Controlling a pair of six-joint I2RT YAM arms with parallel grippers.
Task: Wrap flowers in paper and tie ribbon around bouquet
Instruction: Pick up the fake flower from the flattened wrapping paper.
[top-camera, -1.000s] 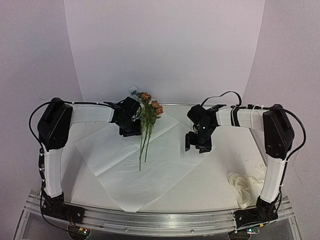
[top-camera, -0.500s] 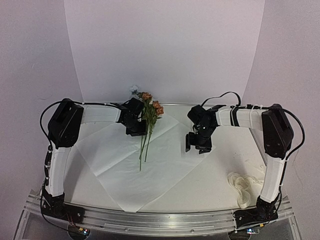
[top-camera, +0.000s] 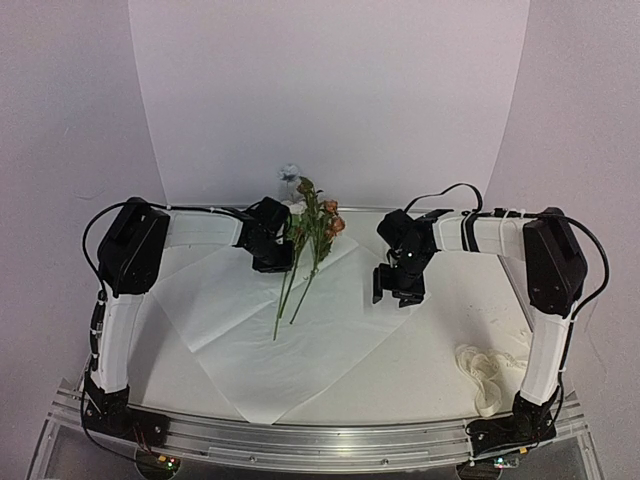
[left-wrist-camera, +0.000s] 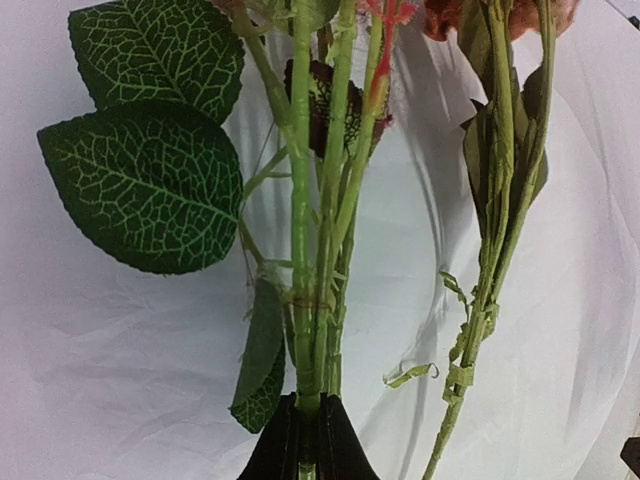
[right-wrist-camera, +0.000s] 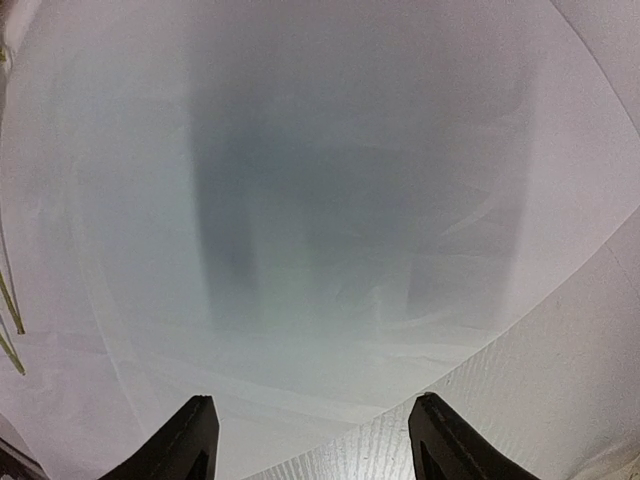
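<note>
Reaching in from 9 o'clock in the top view, the left gripper (top-camera: 272, 248) has its black jaws pinched shut on the thin green stems of the small bunch of artificial flowers with rust-orange and pale blue-white blooms (top-camera: 315, 225). The left wrist view shows the two fingertips (left-wrist-camera: 272, 462) pressed together on the main stems, with one thinner stem free just beside them at 3 o'clock. The stem ends point toward 6 o'clock over the large thin white translucent sheet of paper (top-camera: 270, 350), which lies flat as a diamond on the white table (top-camera: 440, 345). Its 6 o'clock corner comes close to the near metal rail, and its 9 o'clock corner lies near the left arm's upright link. Bare paper stretches open at 6 o'clock of the stems.

At 3 o'clock of the flowers, well apart from them, the right gripper (top-camera: 398, 290) hovers over the paper's 3 o'clock corner, jaws spread wide and holding nothing; its wrist view shows the paper's edge running between the fingers. The long cream-white fabric ribbon (top-camera: 485, 375) lies bunched at 4 o'clock, off the paper, near the right arm's base.

Compared with a second ago, the left jaws have closed. The blooms have lifted and swung toward 3 o'clock, and the stems now fan apart. The right arm has barely shifted.
</note>
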